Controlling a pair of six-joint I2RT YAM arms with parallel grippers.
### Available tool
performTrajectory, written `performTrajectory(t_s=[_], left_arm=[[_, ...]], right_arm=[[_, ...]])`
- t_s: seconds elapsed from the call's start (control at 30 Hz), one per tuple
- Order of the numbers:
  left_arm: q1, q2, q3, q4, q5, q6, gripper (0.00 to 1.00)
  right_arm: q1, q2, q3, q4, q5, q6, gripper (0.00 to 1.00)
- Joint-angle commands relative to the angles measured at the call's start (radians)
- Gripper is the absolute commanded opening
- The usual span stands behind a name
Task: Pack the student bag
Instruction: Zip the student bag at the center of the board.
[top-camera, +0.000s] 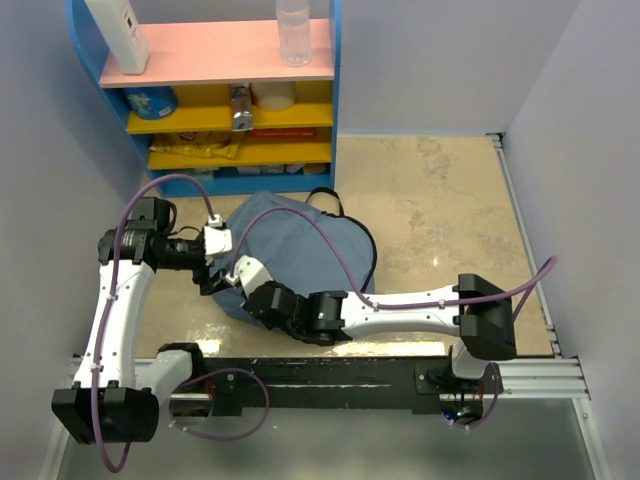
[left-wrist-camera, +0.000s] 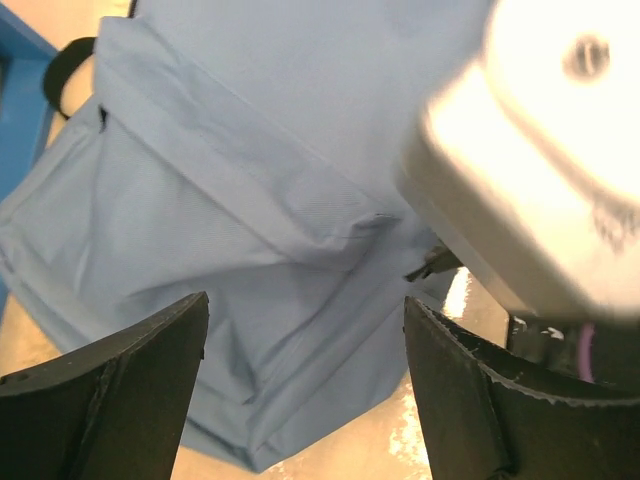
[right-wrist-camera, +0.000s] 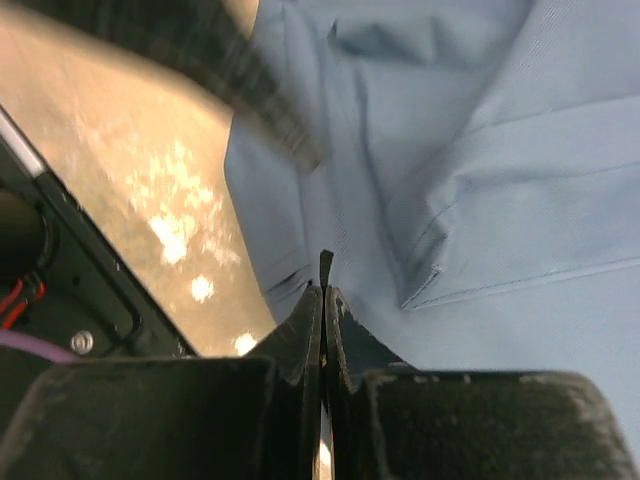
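The student bag (top-camera: 305, 240), slate-blue fabric with a black strap at its far end, lies on the beige table in front of the shelf. My right gripper (top-camera: 232, 283) reaches across to the bag's near left corner. In the right wrist view it (right-wrist-camera: 324, 290) is shut on a thin black zipper tab (right-wrist-camera: 325, 262) that sticks out between the fingertips, with bag fabric (right-wrist-camera: 480, 150) beyond. My left gripper (top-camera: 208, 278) hovers just left of it, open; in the left wrist view its (left-wrist-camera: 305, 310) fingers straddle the bag's corner (left-wrist-camera: 250, 220) without touching. The right gripper's white body (left-wrist-camera: 530, 150) fills that view's upper right.
A blue shelf unit (top-camera: 335, 110) stands behind the bag, with a clear bottle (top-camera: 293, 30) and a white bottle (top-camera: 120, 35) on its pink top and packets on the yellow shelves. White walls close in left and right. A black rail (top-camera: 330, 380) runs along the near edge.
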Motion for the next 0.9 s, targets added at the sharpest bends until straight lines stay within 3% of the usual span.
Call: performTrajectory(t_s=[0.0,0.17,0.2,0.3,0.47,0.53,0.57,0.63,0.87], left_arm=[[-0.014,-0.011,0.016,-0.065,0.07,0.046,0.83],[-0.016,-0.01,0.014,-0.065,0.059,0.049,0.83],[-0.016,-0.011,0.014,-0.065,0.055,0.05,0.83],[-0.014,-0.016,0.01,-0.065,0.048,0.052,0.83],[-0.016,-0.024,0.001,-0.065,0.042,0.058,0.83],[-0.014,-0.025,-0.004,-0.065,0.031,0.06,0.83],[-0.014,-0.025,-0.009,-0.065,0.028,0.061,0.83],[-0.014,-0.025,-0.012,-0.065,0.027,0.066,0.83],[-0.016,-0.02,-0.004,-0.065,0.03,0.064,0.83]], right_arm=[[-0.029,-0.078,-0.008,0.119,0.032,0.012,0.0],[-0.029,-0.065,-0.01,0.113,0.016,0.01,0.02],[-0.029,-0.059,-0.006,0.11,0.012,0.015,0.12],[-0.029,-0.05,-0.006,0.11,0.002,0.018,0.25],[-0.029,-0.035,-0.005,0.108,-0.018,0.022,0.24],[-0.029,-0.03,0.0,0.096,-0.034,0.028,0.34],[-0.031,-0.03,-0.003,0.09,-0.034,0.032,0.45],[-0.029,-0.036,-0.014,0.09,-0.034,0.038,0.53],[-0.029,-0.044,-0.036,0.09,-0.024,0.048,0.56]])
